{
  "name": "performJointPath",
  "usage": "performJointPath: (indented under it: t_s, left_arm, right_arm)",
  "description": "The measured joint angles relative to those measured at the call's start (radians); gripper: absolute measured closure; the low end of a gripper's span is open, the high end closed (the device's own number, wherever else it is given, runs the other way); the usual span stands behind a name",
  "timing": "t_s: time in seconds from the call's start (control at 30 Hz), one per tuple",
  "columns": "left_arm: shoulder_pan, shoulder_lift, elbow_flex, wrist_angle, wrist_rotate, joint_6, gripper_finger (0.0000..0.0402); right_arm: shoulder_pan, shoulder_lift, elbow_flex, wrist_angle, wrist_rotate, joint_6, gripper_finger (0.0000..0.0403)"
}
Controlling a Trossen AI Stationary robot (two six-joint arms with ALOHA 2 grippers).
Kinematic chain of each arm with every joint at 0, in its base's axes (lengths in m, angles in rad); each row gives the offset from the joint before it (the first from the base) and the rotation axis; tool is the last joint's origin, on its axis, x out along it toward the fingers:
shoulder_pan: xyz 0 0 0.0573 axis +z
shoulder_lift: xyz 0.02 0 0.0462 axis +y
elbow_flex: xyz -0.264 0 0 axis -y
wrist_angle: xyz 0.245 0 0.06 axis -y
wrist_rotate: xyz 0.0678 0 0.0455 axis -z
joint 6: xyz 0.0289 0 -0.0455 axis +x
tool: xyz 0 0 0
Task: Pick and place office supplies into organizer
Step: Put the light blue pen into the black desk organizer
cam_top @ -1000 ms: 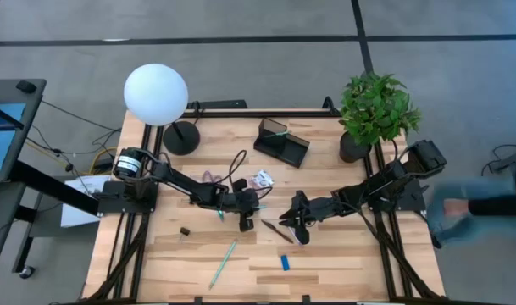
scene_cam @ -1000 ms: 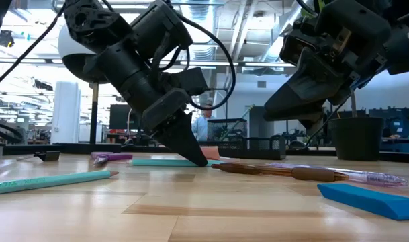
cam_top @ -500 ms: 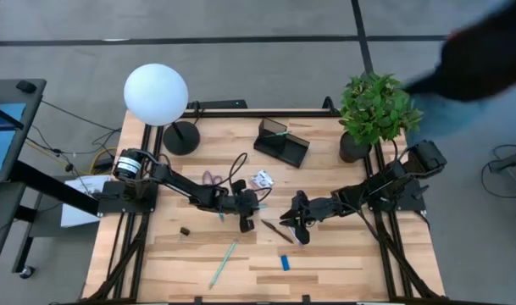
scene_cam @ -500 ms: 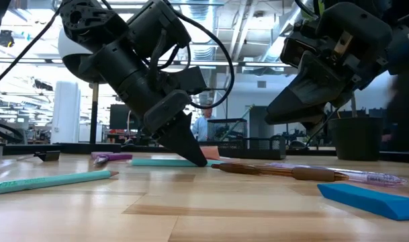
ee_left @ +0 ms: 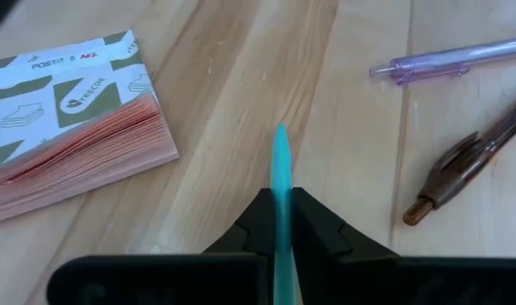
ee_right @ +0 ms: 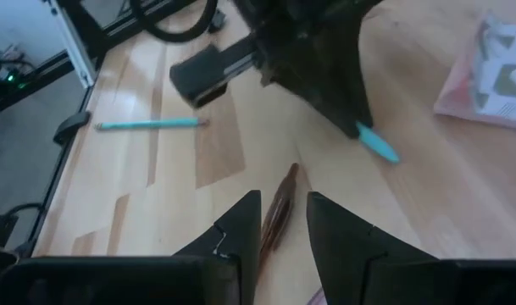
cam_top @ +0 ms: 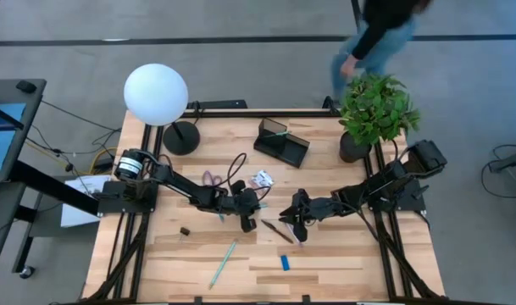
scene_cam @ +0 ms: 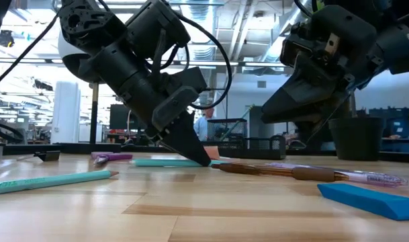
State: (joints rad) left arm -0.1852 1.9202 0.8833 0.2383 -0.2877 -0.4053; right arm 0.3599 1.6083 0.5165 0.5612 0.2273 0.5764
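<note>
My left gripper [scene_cam: 199,157] is down at the table's middle, shut on a thin teal pen [scene_cam: 160,162] that lies on the wood. My right gripper [ee_right: 279,222] hovers open above a brown pen [ee_right: 277,216], clear of it in the low view. A purple pen [ee_left: 461,58] lies beside the brown one. The patterned sticky-note packet [ee_left: 67,152] rests flat just beyond the left gripper. Purple-handled scissors [cam_top: 211,178], a teal pencil [cam_top: 224,263], a blue block [cam_top: 285,263] and a small black piece [cam_top: 184,230] lie on the table. The black organizer [cam_top: 283,141] stands at the far middle. My left gripper pinches the teal pen near one end [ee_left: 280,182] between its two fingertips [ee_left: 313,222]. The fingers slant down from the table's left and lie along the pen. A short pointed end sticks out past them. The pen lies level on the table.
A white globe lamp [cam_top: 156,93] with a round black base [cam_top: 181,137] stands at the far left. A potted plant [cam_top: 376,110] is at the far right. A person [cam_top: 380,34] walks on the floor beyond the far edge.
My left gripper has rolled a little about its own line while its tips stay at the teal pen on the table. The right gripper keeps its place above the brown pen. A person has moved past the table's far right corner.
</note>
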Motion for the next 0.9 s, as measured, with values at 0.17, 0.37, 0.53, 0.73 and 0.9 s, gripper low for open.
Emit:
performJointPath:
  t_s: [0.17,0.37,0.53,0.73,0.9]
  left_arm:
    - [0.001,0.0,0.003,0.001,-0.043,-0.025,0.0397]
    - [0.001,-0.013,0.013,0.002,-0.077,-0.027,0.0396]
    - [0.01,-0.026,0.056,-0.006,-0.057,-0.004,0.0397]
    - [0.01,-0.027,0.085,-0.115,-0.03,0.0,0.0399]
    - [0.002,-0.034,0.114,-0.153,-0.044,-0.021,0.04]
  right_arm:
    - [0.005,0.0,0.0,0.0,0.046,0.026,0.031]
    - [0.05,0.0,0.0,-0.01,0.126,0.039,0.031]
    - [0.108,-0.001,0.001,-0.089,0.206,0.122,0.031]
    - [0.159,-0.001,0.0,-0.153,0.223,0.157,0.031]
    - [0.182,-0.001,0.0,-0.131,0.231,0.131,0.031]
